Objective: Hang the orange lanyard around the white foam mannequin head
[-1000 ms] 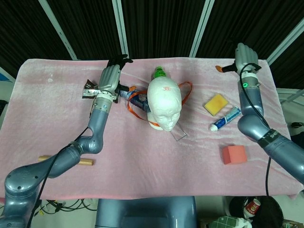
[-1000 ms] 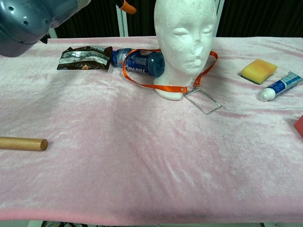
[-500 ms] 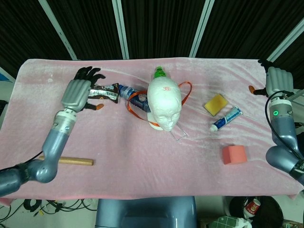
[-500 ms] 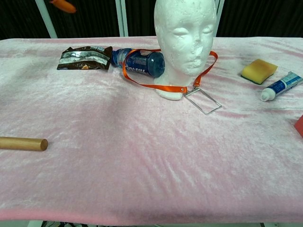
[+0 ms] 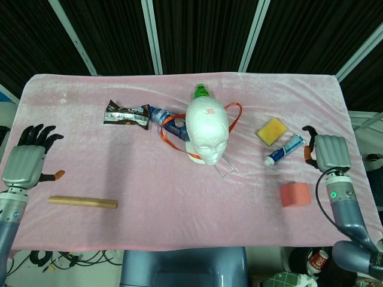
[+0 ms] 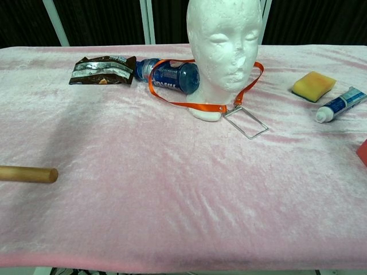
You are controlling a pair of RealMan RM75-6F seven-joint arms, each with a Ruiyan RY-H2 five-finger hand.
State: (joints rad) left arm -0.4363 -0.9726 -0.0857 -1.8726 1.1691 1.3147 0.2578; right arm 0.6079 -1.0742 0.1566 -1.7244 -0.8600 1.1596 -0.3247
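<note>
The white foam mannequin head (image 5: 206,128) stands upright at the table's middle back, its face (image 6: 225,40) toward the chest camera. The orange lanyard (image 6: 189,104) loops around its neck, with one side lying over the bottle and the other (image 5: 233,113) behind the head. Its clear badge holder (image 6: 246,123) lies flat on the cloth in front of the base. My left hand (image 5: 27,161) hovers at the far left edge, fingers spread, holding nothing. At the right edge, my right hand (image 5: 328,152) is also empty. Neither hand shows in the chest view.
A blue bottle (image 6: 169,74) lies against the head's left side, with a snack packet (image 6: 103,69) beside it. A wooden dowel (image 5: 82,202) lies front left. A yellow sponge (image 5: 271,131), a toothpaste tube (image 5: 284,149) and a red block (image 5: 295,194) sit on the right.
Both arms have drawn back from the far side of the table to its left and right edges near the front. The lanyard and head have not moved.
</note>
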